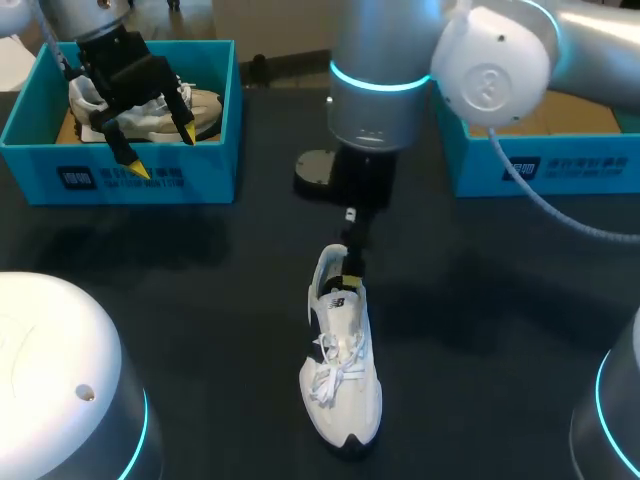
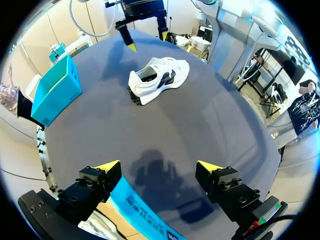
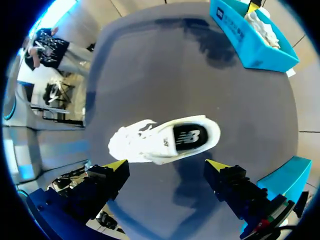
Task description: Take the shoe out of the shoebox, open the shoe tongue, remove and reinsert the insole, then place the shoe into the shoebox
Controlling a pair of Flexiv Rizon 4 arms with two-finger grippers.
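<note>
A white shoe [image 1: 340,370] lies on its sole on the dark table, toe toward the front edge, laces tied and insole [image 3: 186,139] showing in its opening. My right gripper [image 1: 350,270] hangs open just above the heel; in its own wrist view the fingers [image 3: 166,165] stand wide apart with the shoe [image 3: 165,140] ahead of them, untouched. My left gripper [image 1: 162,150] is open over the blue shoebox [image 1: 120,175] at the back left, which holds another white shoe [image 1: 205,108]. From the left wrist the gripper [image 2: 158,167] stands over the box's front wall [image 2: 145,217], the shoe [image 2: 159,77] far ahead.
A second blue shoebox [image 1: 540,165] stands at the back right, behind my right arm, with a brown inside. It appears again beside the shoe in the left wrist view [image 2: 55,90]. Dark bare table [image 1: 200,300] surrounds the shoe.
</note>
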